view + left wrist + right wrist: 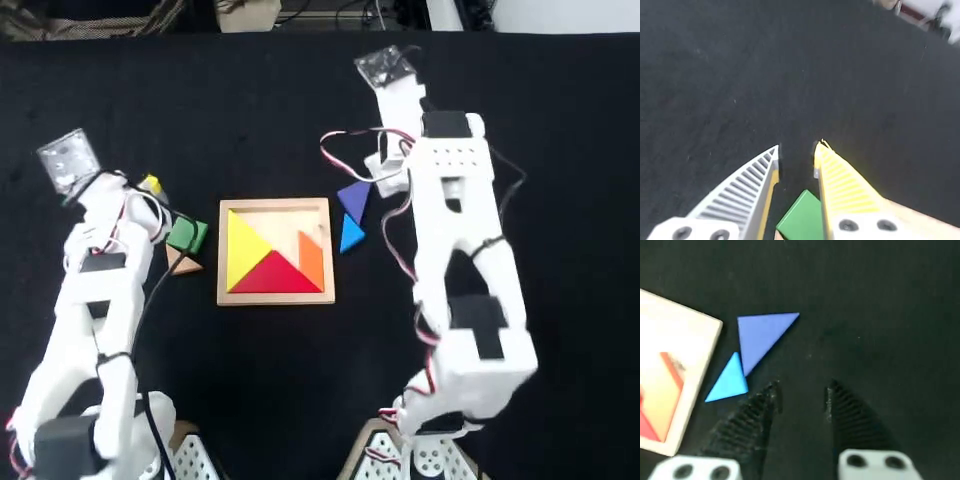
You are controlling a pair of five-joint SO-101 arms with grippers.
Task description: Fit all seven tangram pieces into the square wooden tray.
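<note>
The square wooden tray [275,296] lies mid-table and holds a yellow triangle [245,250], a red triangle [275,275] and an orange piece [312,258]. Left of it lie a green square [187,235] and a tan triangle [182,263]. My left gripper [145,188] [797,150] hovers open, with the green square [800,220] low between the bases of its fingers. A dark blue triangle [354,198] [760,332] and a light blue triangle [350,234] [730,380] lie right of the tray [670,385]. My right gripper [385,198] [802,388] stands open beside them over bare cloth.
A black cloth covers the table. The right arm's white body [460,250] stretches over the right half, and red and white cables [345,150] loop near the blue triangles. Arm bases sit at the front edge.
</note>
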